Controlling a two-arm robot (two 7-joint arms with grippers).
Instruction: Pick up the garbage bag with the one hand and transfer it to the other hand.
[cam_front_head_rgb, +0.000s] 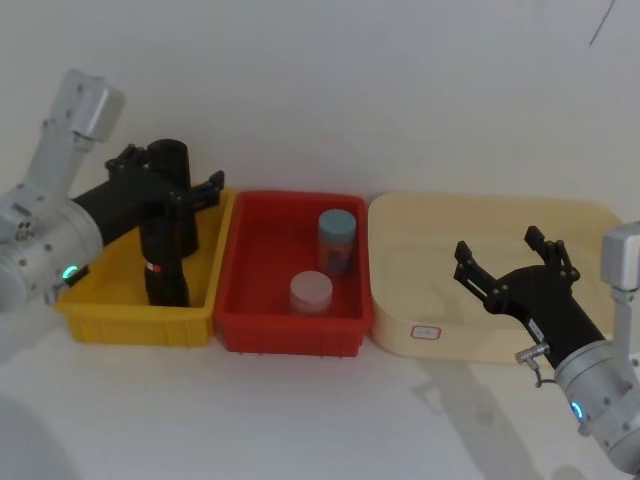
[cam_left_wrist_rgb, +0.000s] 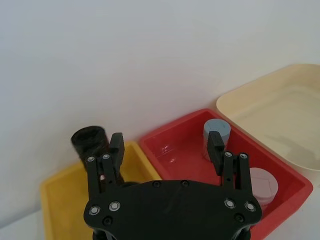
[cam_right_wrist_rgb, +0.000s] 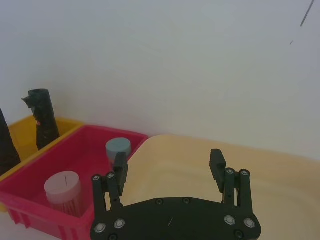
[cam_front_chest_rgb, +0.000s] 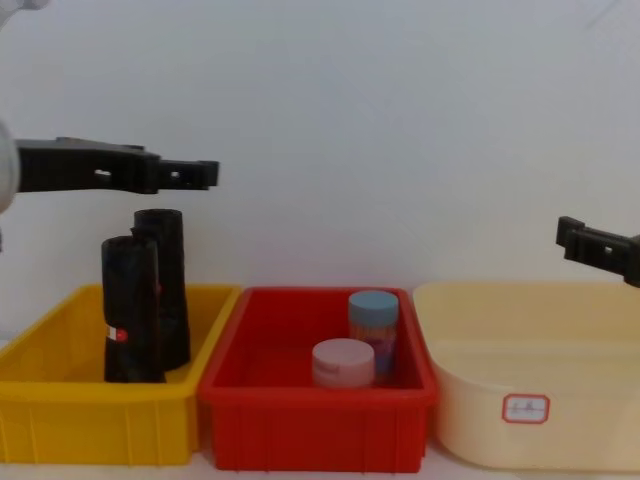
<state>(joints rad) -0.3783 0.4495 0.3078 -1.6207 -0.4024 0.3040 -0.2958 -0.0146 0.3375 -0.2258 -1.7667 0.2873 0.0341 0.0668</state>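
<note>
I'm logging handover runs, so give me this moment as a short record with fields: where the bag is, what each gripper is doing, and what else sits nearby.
garbage bag: upright in the yellow bin, beside a second black roll
left gripper: open, above the rolls, touching neither
right gripper: open, over the cream tub
red bin: a blue-lidded jar and a shorter pale-lidded jar
handover: not begun

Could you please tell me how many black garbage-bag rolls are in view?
2. Both stand upright in the yellow bin: the front roll, nearer the robot, and the rear roll just behind it, slightly to the right. No others seem hidden.
</note>
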